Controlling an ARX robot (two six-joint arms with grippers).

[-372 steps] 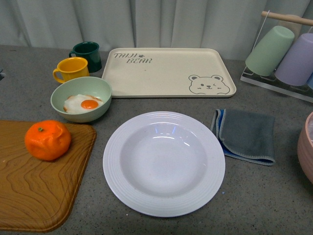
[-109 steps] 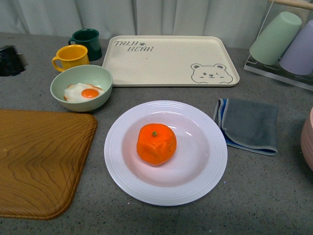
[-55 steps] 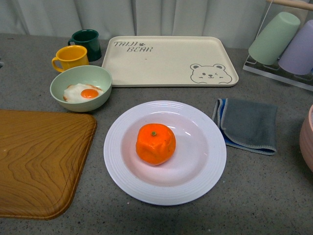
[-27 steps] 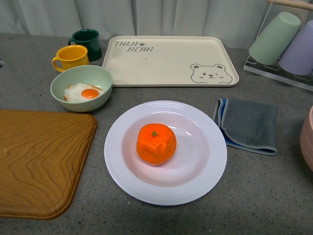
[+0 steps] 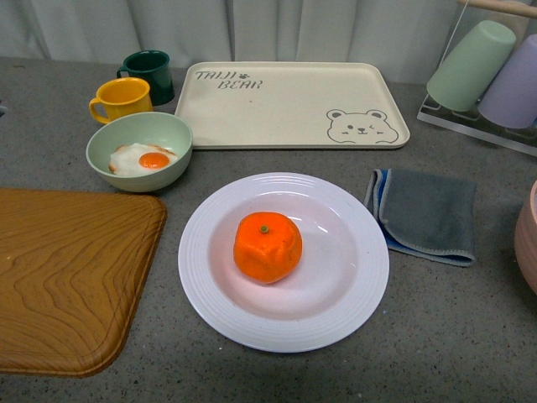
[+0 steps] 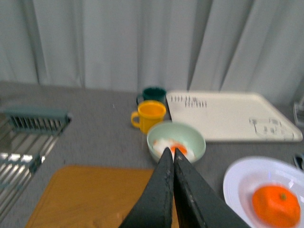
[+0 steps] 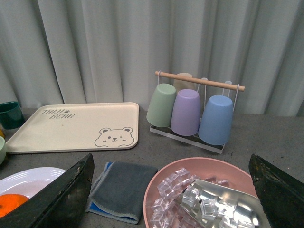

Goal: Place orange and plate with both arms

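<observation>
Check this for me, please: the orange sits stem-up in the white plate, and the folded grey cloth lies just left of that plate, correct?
Not quite. The grey cloth lies just right of the plate, not left, as the front view shows. The rest holds: the orange sits stem-up in the white plate.

A lumpy bright orange mandarin (image 5: 268,246) seated in the middle of a large round white ridged plate (image 5: 204,290), brown wooden board (image 5: 67,277) laid to its left, folded grey cloth (image 5: 428,214) to its right, cream rectangular bear tray (image 5: 289,105) behind.
</observation>
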